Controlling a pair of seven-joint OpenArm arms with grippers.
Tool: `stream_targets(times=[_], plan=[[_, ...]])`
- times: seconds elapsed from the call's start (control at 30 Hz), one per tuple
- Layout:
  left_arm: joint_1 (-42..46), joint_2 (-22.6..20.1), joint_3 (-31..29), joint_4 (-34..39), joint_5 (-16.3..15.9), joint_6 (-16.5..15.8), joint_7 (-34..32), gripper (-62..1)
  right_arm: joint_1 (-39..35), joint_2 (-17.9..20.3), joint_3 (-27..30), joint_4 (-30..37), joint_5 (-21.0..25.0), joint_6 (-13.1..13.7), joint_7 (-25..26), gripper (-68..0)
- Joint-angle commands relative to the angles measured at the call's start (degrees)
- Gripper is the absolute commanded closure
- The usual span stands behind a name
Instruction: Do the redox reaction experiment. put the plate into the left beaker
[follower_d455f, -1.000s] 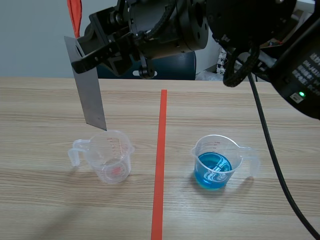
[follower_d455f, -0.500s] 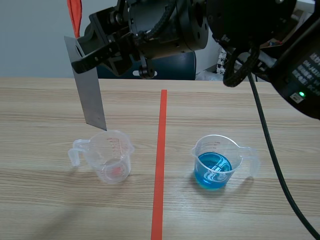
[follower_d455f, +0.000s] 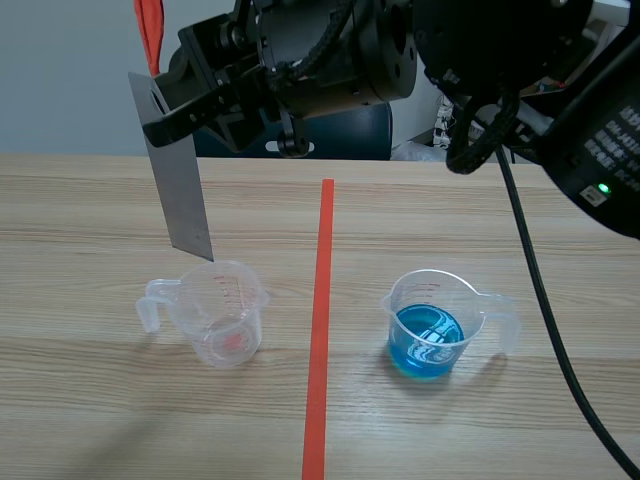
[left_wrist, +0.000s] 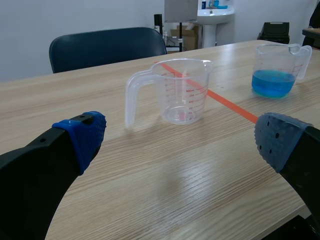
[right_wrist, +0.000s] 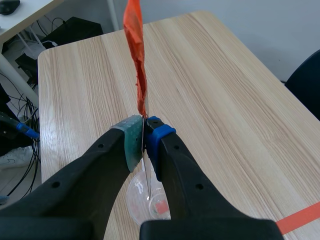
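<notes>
Two beakers: left beaker (follower_d455f: 222, 312) is standing seemingly empty; right beaker (follower_d455f: 430, 322) is holding blue liquid (follower_d455f: 428, 340).
Plate (follower_d455f: 180, 190): hanging upright, lower corner just above the left beaker's far rim.
Handling: probably thin, stiff, light, slippery; best taken at its top edge.
Right fingers (right_wrist: 156, 140): pinching the plate's top edge.
Left fingers (left_wrist: 82, 137): resting wide apart, holding nothing.

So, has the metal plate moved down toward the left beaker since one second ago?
No. The metal plate has not moved: its lower corner is at the same spot just above the rim of the empty beaker.
</notes>
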Motion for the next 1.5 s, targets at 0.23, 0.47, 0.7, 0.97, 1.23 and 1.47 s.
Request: stream_targets(times=[0.23, 0.47, 0.7, 0.97, 1.23, 1.47], plan=[[-0.2, -0.2, -0.1, 0.6, -0.5, -0.2, -2.6, -62.3, 1.2, -0.3, 0.4, 0.2, 0.4, 0.0, 0.7, -0.6], [-0.2, -0.2, -0.1, 0.6, -0.5, -0.2, -2.6, -62.3, 1.1, -0.3, 0.4, 0.2, -0.5, 0.0, 0.7, -0.6], [-0.2, -0.2, -0.1, 0.6, -0.5, -0.2, -2.6, -62.3, 0.7, -0.1, 0.4, 0.2, -1.1, 0.0, 1.1, -0.6], [-0.2, -0.2, -0.1, 0.6, -0.5, -0.2, -2.6, -62.3, -0.8, -0.1, 0.4, -1.7, -1.8, 0.3, 2.3, -0.6], [-0.2, -0.2, -0.1, 0.6, -0.5, -0.2, -2.6, -62.3, -0.8, -0.1, 0.4, -6.6, -1.8, 0.7, 5.2, -0.6], [-0.2, -0.2, -0.1, 0.6, -0.5, -0.2, -2.6, -62.3, -0.8, -0.1, -0.4, -8.6, -1.7, 3.3, 6.4, -0.6]])
